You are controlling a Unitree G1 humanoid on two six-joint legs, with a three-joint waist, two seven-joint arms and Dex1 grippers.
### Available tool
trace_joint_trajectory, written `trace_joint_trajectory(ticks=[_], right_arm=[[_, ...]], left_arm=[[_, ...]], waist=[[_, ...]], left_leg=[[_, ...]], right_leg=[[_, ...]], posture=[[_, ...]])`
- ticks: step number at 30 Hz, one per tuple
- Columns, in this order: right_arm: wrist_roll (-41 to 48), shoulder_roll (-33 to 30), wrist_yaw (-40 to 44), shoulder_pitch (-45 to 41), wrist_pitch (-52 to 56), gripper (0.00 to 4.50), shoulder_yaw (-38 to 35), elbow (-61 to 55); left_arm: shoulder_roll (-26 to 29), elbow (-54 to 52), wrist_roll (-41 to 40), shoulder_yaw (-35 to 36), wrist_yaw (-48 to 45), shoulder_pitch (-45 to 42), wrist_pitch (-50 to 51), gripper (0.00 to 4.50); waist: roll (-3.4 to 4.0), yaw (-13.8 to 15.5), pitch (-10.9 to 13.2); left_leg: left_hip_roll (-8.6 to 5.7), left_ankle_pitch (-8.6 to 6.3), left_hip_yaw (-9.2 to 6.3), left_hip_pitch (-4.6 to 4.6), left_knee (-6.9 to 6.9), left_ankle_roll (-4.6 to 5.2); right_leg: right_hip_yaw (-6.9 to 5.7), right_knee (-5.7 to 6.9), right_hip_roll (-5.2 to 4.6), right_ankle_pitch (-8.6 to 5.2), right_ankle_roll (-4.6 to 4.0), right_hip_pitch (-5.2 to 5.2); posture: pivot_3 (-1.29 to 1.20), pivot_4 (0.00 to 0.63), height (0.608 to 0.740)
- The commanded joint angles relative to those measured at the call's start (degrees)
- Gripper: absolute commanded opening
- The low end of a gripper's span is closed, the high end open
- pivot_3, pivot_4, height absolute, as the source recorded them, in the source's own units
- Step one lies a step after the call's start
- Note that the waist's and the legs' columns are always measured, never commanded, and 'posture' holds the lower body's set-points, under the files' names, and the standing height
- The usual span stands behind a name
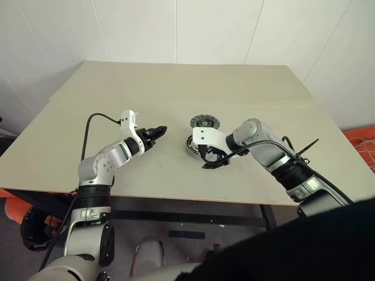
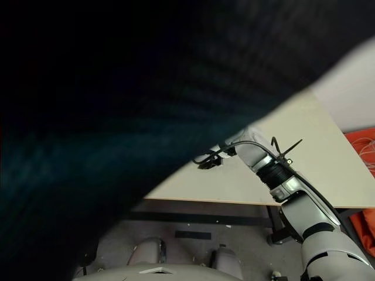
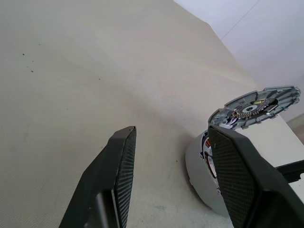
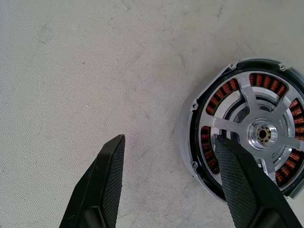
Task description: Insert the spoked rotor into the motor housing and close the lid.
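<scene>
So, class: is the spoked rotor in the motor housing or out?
In. The spoked rotor sits inside the motor housing, its copper windings showing between the spokes.

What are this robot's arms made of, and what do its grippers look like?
Silver-grey and white shells with black joint rings. Loose black cables run along each arm; a black zip tie sticks up from the right. The left gripper and right gripper each have two black, fine-textured fingers.

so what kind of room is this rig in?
Looks like a plain lab or test room, not a factory line: a bare beige table against white panelled walls, holding only motor parts, the motor housing and the lid. An orange object sits on the floor.
</scene>
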Motion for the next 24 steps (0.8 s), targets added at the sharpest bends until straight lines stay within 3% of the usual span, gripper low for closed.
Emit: trace_joint_trajectory(ticks=[1, 7, 16, 20, 24], right_arm=[[-0.76, 0.79, -0.81, -0.29, 0.38, 2.77, -0.6, 1.24], [-1.05, 1.31, -0.98, -0.52, -0.19, 0.77, -0.83, 1.81], [-1.49, 1.74, -1.02, -1.05, -0.45, 0.77, -1.75, 2.75], [-1.6, 1.78, -1.03, -1.31, -0.33, 0.02, -2.02, 3.12], [-1.56, 1.29, -0.17, -1.04, 0.02, 0.02, -2.07, 2.12]], left_arm=[[0.36, -0.93, -0.42, 0.4, -0.3, -1.8, -1.1, 2.56], [0.53, -1.17, -0.58, 0.79, -0.14, -1.76, -1.01, 2.56], [0.37, -0.97, -0.49, 1.04, 0.02, -1.88, -1.3, 2.56], [0.25, -0.7, -0.43, 1.05, 0.06, -2.03, -1.55, 2.56], [0.19, -0.48, -0.38, 1.04, 0.04, -2.09, -1.79, 2.56]], waist=[[0.0, 0.0, 0.0], [0.0, 0.02, 0.0], [-0.02, -0.05, 0.0], [-0.02, -0.05, 0.0], [-0.02, -0.04, 0.0]], left_leg=[[0.0, 0.0, 0.0, 0.0, 0.0, 0.0], [-0.01, 0.0, 0.0, -0.03, 0.0, 0.0], [0.0, 0.0, 0.01, -0.04, -0.02, 0.0], [0.0, 0.0, 0.01, -0.03, -0.02, 0.0], [0.0, 0.0, 0.0, -0.04, -0.02, 0.0]], right_leg=[[0.0, 0.0, 0.0, 0.0, 0.0, 0.0], [0.0, -0.01, 0.0, 0.0, 0.0, -0.02], [0.0, -0.03, 0.0, -0.01, -0.01, -0.03], [0.0, -0.03, 0.0, -0.01, -0.01, -0.03], [0.0, -0.03, 0.0, -0.01, -0.01, -0.03]], posture=[[0.0, 0.0, 0.74], [0.0, 0.0, 0.74], [0.0, 0.0, 0.74], [0.0, 0.0, 0.74], [0.0, 0.0, 0.74]])
